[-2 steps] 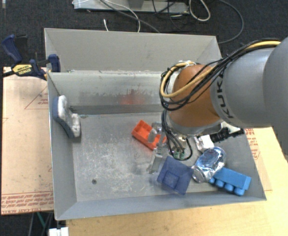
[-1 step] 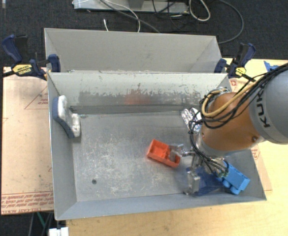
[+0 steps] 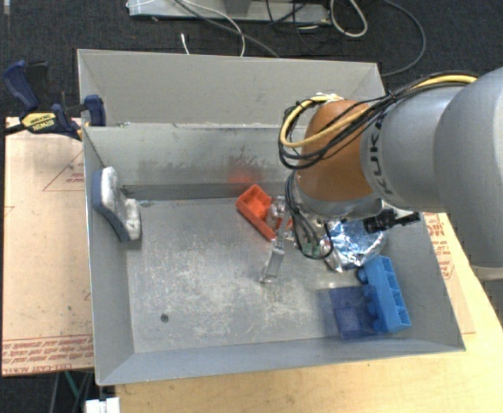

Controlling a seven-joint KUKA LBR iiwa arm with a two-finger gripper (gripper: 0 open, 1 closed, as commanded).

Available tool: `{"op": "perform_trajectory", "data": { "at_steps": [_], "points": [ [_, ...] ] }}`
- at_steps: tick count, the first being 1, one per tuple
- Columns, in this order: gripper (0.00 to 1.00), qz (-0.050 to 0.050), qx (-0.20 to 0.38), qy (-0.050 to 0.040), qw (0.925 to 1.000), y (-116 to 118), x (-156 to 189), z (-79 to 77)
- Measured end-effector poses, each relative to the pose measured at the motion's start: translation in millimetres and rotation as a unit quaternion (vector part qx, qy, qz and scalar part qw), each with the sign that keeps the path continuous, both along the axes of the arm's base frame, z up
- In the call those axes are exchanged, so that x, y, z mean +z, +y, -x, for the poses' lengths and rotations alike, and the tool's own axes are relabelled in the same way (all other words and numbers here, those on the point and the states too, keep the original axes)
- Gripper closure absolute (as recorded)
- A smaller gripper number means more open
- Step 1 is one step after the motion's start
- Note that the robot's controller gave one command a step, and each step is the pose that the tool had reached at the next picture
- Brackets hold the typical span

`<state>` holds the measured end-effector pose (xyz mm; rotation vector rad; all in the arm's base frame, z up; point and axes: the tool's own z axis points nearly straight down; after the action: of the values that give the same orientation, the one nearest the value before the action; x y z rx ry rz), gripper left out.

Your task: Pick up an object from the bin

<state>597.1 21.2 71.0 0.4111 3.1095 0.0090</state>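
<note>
The gripper (image 3: 270, 269) reaches down to the bin (image 3: 199, 317) floor near the middle, and whether it is open or closed cannot be told. An orange block (image 3: 251, 202) lies just beside it, toward the back wall. Crumpled foil (image 3: 358, 246) and a blue brick (image 3: 387, 292) sit to the right, and a brush-like thing with a soft white side lies far left. The floor is grey metal, scuffed with pale scratches. Around the bin is dark carpet (image 3: 62, 15) with cables (image 3: 354, 15) at the top.
</note>
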Motion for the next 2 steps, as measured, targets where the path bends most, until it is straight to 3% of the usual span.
{"op": "perform_trajectory", "data": {
  "at_steps": [1, 2],
  "points": [
    [0.0, 0.002, 0.048, -0.0016, 0.9988, -26.2, 28.8, 80.9],
    [1.0, 0.005, 0.12, -0.0045, 0.9927, 21.6, 12.8, -53.8]
  ]
}}
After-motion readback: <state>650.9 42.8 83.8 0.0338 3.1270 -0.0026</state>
